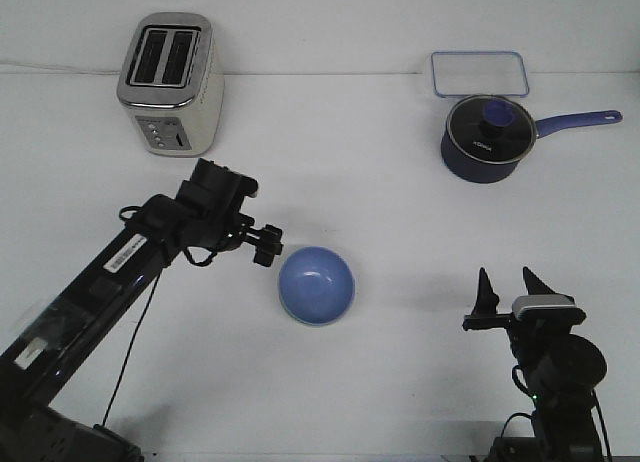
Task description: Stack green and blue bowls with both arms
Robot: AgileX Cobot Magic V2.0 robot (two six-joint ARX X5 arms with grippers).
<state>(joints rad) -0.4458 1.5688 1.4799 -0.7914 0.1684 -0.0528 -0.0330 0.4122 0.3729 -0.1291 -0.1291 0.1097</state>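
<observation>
The periwinkle blue bowl (316, 285) stands upright near the middle of the white table. The pale mint green bowl does not show anywhere. My left arm reaches in from the lower left. Its gripper (272, 245) hovers just beside the blue bowl's upper left rim, apart from it, with the jaws wide open and nothing between them. My right gripper (509, 288) is at the lower right, well clear of the bowl. Its two fingers point up, spread open and empty.
A silver two-slot toaster (170, 82) stands at the back left. A dark blue lidded saucepan (485, 137) with its handle pointing right stands at the back right. A clear rectangular container (478, 74) lies behind it.
</observation>
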